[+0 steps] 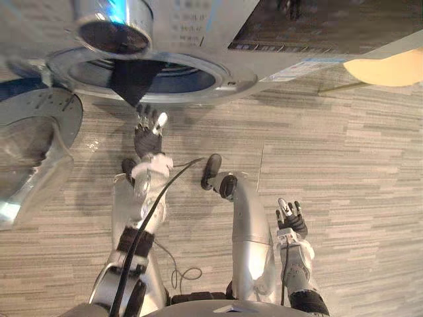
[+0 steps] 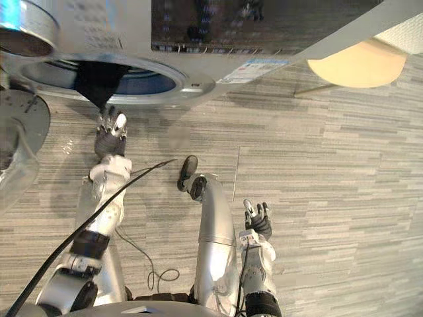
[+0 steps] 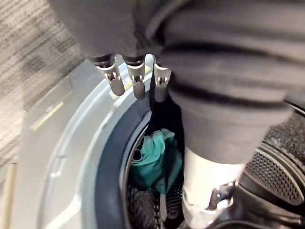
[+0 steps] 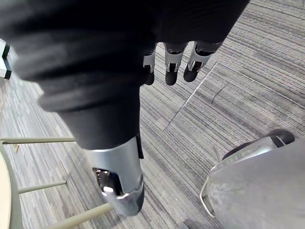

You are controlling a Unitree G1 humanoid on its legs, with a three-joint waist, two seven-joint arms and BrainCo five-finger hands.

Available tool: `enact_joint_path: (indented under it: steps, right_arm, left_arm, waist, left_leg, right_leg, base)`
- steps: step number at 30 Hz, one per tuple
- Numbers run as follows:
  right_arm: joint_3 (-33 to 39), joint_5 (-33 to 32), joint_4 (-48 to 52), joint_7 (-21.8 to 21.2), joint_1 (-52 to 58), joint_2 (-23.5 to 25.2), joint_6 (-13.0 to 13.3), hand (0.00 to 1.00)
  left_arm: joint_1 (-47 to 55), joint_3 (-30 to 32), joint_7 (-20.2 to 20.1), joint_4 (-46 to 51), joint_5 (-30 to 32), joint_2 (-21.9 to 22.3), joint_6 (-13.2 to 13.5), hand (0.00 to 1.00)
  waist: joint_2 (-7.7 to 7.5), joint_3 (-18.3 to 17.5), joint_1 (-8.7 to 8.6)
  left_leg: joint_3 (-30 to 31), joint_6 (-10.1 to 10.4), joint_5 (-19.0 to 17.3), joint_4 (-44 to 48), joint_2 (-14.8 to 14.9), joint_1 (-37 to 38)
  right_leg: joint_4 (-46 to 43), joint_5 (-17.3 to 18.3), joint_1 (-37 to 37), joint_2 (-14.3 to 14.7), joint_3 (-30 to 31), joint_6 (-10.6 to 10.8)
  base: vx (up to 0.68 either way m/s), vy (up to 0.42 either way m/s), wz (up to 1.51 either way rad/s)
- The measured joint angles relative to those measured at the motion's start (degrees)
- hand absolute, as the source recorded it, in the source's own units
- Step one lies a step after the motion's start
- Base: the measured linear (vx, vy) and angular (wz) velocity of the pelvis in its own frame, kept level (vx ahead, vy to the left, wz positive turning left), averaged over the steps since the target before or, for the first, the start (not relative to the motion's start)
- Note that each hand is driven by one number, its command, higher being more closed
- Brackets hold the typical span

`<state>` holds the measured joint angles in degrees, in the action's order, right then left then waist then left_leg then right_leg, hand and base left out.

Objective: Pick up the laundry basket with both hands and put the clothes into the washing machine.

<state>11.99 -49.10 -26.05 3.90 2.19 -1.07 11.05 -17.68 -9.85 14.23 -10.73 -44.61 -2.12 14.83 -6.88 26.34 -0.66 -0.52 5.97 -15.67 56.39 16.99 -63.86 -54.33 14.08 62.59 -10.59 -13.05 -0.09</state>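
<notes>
The washing machine's round opening [image 1: 231, 82] lies at the top of the eye views. A dark cloth [image 1: 134, 79] hangs over its lower rim. My left hand [image 1: 148, 135] is just below that cloth, fingers straight and open, tips close to it. In the left wrist view its fingers [image 3: 136, 78] point at the drum's rim, and a teal garment [image 3: 155, 160] lies inside the drum beside the dark cloth [image 3: 164, 112]. My right hand [image 1: 291, 221] hangs low over the carpet, open and holding nothing, its fingers [image 4: 171, 67] relaxed.
The washer's glass door [image 1: 39, 125] stands swung open at the left, close to my left arm. A round beige table [image 1: 390, 66] stands at the upper right, with its thin legs [image 4: 38, 140] near my right hand. Striped grey carpet [image 1: 344, 172] covers the floor.
</notes>
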Motion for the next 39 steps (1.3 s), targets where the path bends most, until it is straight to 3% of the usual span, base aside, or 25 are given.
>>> enact_joint_path:
  steps: [3,10,13,15,19,23,27,31,33,34,35,36,38,39]
  right_arm:
    - [0.0,0.0,-2.8,-0.1,1.0,0.1,0.1,0.0]
    - [0.0,0.1,-9.6,0.0,1.3,0.5,-0.2,0.0]
    - [0.3,2.5,-13.8,0.0,2.6,0.5,-1.4,0.0]
    - [0.8,4.2,-15.7,-0.1,3.6,0.6,-2.1,0.0]
    - [4.5,6.8,-18.2,-1.1,7.1,0.9,-4.0,0.0]
    - [7.5,9.4,-21.5,-2.4,7.3,1.1,-5.1,0.0]
    - [7.3,13.6,-26.6,-2.5,5.9,0.7,-5.2,0.0]
    - [4.4,18.1,-29.6,-2.5,3.3,-0.3,-5.4,0.0]
    - [2.0,20.1,-32.0,-2.5,0.7,-1.6,-6.3,0.0]
    - [1.4,22.1,-33.6,-2.5,-0.9,-1.2,-6.5,0.0]
    - [1.4,22.7,-34.0,-2.5,-2.2,-0.9,-6.6,0.0]
    - [1.6,23.3,-33.6,-2.5,-3.3,-0.6,-7.0,0.0]
    - [2.5,23.5,-33.5,-2.5,-3.5,-0.4,-7.3,0.0]
    - [2.7,23.5,-33.5,-2.5,-3.6,-0.4,-7.3,0.0]
  left_arm:
    - [4.2,-3.0,-3.4,-2.6,1.6,-0.1,-1.2,0.0]
    - [8.0,-2.9,-7.5,-20.1,16.9,0.1,-6.0,0.0]
    - [10.0,4.9,-7.3,-30.2,28.1,1.0,-7.7,0.0]
    - [11.7,10.9,-7.2,-35.9,31.6,1.7,-8.6,0.0]
    - [18.2,20.4,-7.6,-44.0,35.3,2.2,-10.8,0.0]
    - [22.7,25.6,-9.4,-46.7,39.2,3.4,-11.6,0.0]
    - [24.0,27.0,-9.6,-46.9,39.3,4.1,-11.5,0.0]
    - [23.8,26.7,-9.5,-46.2,39.2,4.1,-10.9,0.0]
    - [23.8,25.8,-9.4,-46.0,39.2,4.0,-10.3,0.0]
    - [23.3,25.2,-9.6,-45.9,39.8,3.6,-10.1,0.0]
    - [22.3,25.4,-9.6,-46.0,40.4,3.2,-10.2,0.0]
    - [22.5,26.3,-9.6,-46.1,40.4,3.2,-10.4,0.0]
    - [23.6,25.9,-9.6,-46.9,40.5,3.0,-10.5,0.0]
    - [23.5,25.7,-9.6,-47.3,40.5,2.8,-10.6,0.0]
  waist:
    - [0.79,-0.8,0.89]
    - [3.02,-2.3,1.35]
    - [3.67,-6.0,1.2]
    - [4.22,-7.8,0.86]
    - [6.91,-16.5,0.69]
    - [8.81,-22.4,0.87]
    - [8.74,-24.8,1.31]
    - [8.34,-24.4,1.42]
    - [8.73,-23.8,1.37]
    - [7.32,-23.2,1.43]
    - [7.47,-22.6,1.96]
    - [7.98,-21.9,2.55]
    - [8.22,-22.1,1.81]
    - [8.21,-22.1,1.48]
  left_leg:
    - [-1.1,0.1,1.3,-3.9,-0.6,4.2]
    - [-4.5,0.7,4.6,-15.9,-2.4,20.8]
    - [-6.3,0.7,6.8,-24.0,-3.7,30.5]
    - [-7.0,0.6,8.5,-29.8,-4.6,37.2]
    - [-8.6,1.0,12.8,-42.3,-6.1,48.4]
    - [-11.1,1.0,15.7,-51.8,-6.6,57.4]
    - [-10.0,1.0,16.5,-54.0,-6.8,60.6]
    - [-8.5,0.1,17.2,-49.7,-8.5,59.8]
    - [-8.3,-0.9,18.2,-44.6,-8.8,56.3]
    - [-7.6,-1.3,18.3,-43.7,-8.7,55.5]
    - [-8.6,-2.5,14.9,-36.2,-7.8,53.8]
    - [-10.6,-3.0,9.3,-15.2,-4.7,51.9]
    - [-10.3,-2.6,9.0,-2.3,-0.2,55.5]
    - [-10.0,-2.6,9.1,-1.4,1.3,56.7]
  right_leg:
    - [2.7,-0.3,-3.6,-0.2,-0.2,0.1]
    - [12.0,-2.6,-18.0,-0.5,-0.3,0.8]
    - [17.7,-3.7,-26.2,-0.6,-0.7,1.3]
    - [21.5,-4.2,-32.3,-0.9,-1.8,1.6]
    - [30.0,-5.7,-42.5,-1.1,-4.1,2.9]
    - [38.8,-8.3,-51.5,-0.1,-5.5,4.2]
    - [45.8,-11.0,-58.1,1.1,-7.9,5.0]
    - [47.9,-11.6,-63.1,0.2,-12.2,5.7]
    - [47.9,-11.2,-63.9,-0.3,-14.2,4.9]
    - [48.7,-11.4,-63.9,-1.5,-15.9,3.6]
    - [48.2,-11.9,-63.8,-1.6,-16.4,3.4]
    - [46.7,-12.1,-64.4,-2.1,-15.9,3.6]
    - [46.6,-12.9,-65.1,-2.4,-15.7,3.9]
    - [46.8,-13.2,-65.0,-2.4,-15.4,3.7]
  base:
    - [0.04,-0.061,0.16]
    - [0.07,-0.039,0.09]
    - [0.1,-0.021,0.1]
    - [0.13,-0.02,0.2]
    - [0.16,-0.007,0.23]
    - [0.15,0.049,0.05]
    - [0.11,0.05,0.21]
    - [0.02,0.028,0.58]
    - [-0.13,0.004,0.7]
    - [-0.14,0.053,0.37]
    - [-0.17,0.091,0.15]
    - [-0.14,0.11,-0.02]
    - [-0.13,0.149,0.01]
    - [-0.11,0.223,0.09]
